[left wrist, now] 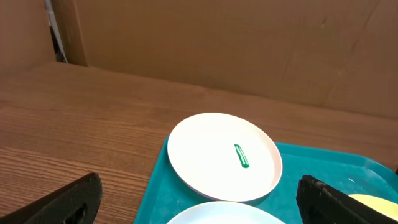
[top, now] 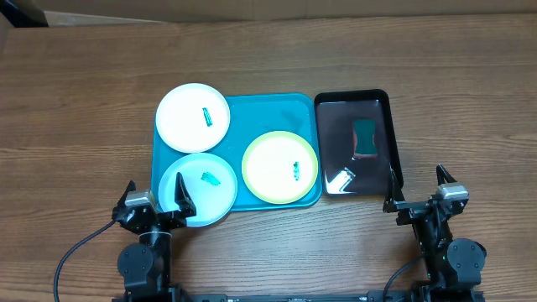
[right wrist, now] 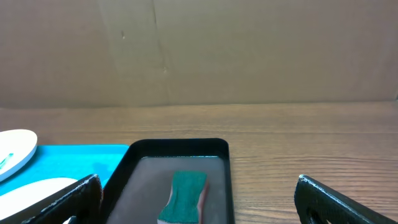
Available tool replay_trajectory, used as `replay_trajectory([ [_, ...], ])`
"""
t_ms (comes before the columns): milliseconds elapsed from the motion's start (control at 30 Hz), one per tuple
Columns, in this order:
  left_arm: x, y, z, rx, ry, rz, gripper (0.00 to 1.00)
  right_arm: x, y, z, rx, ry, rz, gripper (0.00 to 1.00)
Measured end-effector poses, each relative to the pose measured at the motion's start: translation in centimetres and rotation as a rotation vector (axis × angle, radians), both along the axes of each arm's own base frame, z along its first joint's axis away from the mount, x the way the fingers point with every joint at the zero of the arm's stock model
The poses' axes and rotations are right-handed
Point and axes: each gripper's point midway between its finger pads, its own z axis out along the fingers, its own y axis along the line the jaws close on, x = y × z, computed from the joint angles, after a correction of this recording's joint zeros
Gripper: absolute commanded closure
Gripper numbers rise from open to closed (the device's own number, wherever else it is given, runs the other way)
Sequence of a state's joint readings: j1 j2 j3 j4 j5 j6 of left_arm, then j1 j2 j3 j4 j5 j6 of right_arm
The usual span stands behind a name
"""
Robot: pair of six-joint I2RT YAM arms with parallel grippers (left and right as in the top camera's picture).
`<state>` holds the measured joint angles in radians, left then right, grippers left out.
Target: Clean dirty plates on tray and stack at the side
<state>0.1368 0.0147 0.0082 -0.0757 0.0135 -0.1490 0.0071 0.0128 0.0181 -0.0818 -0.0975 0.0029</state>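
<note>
Three plates lie on the turquoise tray [top: 252, 109]. The white plate [top: 192, 117] is at its back left, the light blue plate [top: 198, 190] at its front left, the yellow-green rimmed plate [top: 280, 166] at the right. Each has a small teal smear. The white plate [left wrist: 224, 155] and the tray [left wrist: 305, 174] also show in the left wrist view. My left gripper [top: 156, 200] is open and empty at the tray's front left corner, its fingers either side of the blue plate's near edge [left wrist: 217, 213]. My right gripper [top: 417, 191] is open and empty.
A glossy black tray [top: 384, 134] stands right of the turquoise tray and holds a green sponge [top: 364, 137]. The sponge [right wrist: 185, 194] lies just ahead of my right gripper [right wrist: 199, 205]. A cardboard wall [right wrist: 199, 50] rises behind the wooden table [top: 75, 109].
</note>
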Motion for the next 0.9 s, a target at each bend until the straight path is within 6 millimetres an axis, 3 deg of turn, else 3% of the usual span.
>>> replay_trajectory([
  [233,0.0,0.1,0.1,0.001,-0.005,0.003,0.00,0.0,0.0,0.0,0.000,0.000,0.000,0.00],
  [367,0.0,0.3,3.2,0.019,-0.129,0.019,0.00,0.0,0.1,0.3,0.001,-0.013,0.004,0.00],
  [533,0.0,0.5,2.2,0.014,-0.091,0.027,0.00,-0.3,1.7,0.4,0.015,-0.014,0.099,0.00],
  [667,0.0,0.0,4.3,0.008,-0.174,-0.003,0.00,-0.7,2.4,-0.8,0.076,0.075,0.139,0.00],
  [767,-0.3,-1.7,6.7,0.002,-0.267,-0.101,0.00,-1.4,2.5,2.0,0.099,0.065,0.146,0.00],
  [900,-0.4,-3.2,6.5,-0.075,-0.199,-0.185,0.00,-3.0,2.4,10.2,0.108,-0.016,0.145,0.00],
])
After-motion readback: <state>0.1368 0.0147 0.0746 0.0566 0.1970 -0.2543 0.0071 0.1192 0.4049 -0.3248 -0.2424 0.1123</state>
